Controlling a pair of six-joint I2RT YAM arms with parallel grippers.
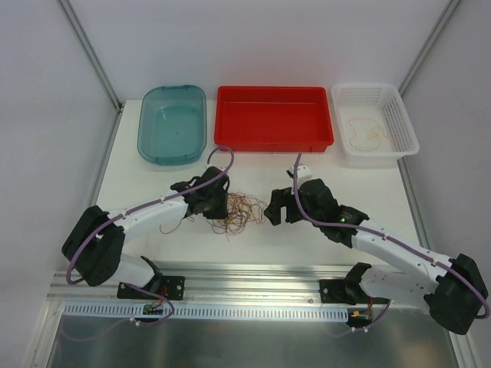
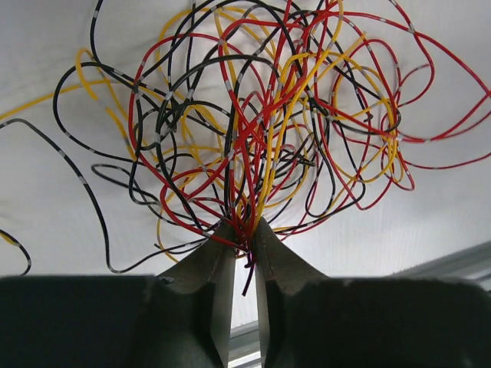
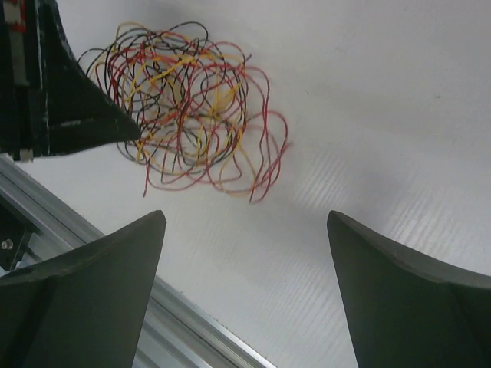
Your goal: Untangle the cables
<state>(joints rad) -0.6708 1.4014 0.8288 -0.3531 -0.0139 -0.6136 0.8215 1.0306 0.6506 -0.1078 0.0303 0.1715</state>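
The left claw (image 2: 244,239) is pinched shut on several strands of the cables (image 2: 261,115), anchoring them; the rest fans out ahead of its tips. The right claw (image 3: 245,222) is spread wide and empty, cables ahead-left and apart, probably positioned to draw one strand free.

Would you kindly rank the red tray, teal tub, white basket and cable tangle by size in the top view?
1. Red tray
2. White basket, nearly equal, so unsure
3. Teal tub
4. Cable tangle
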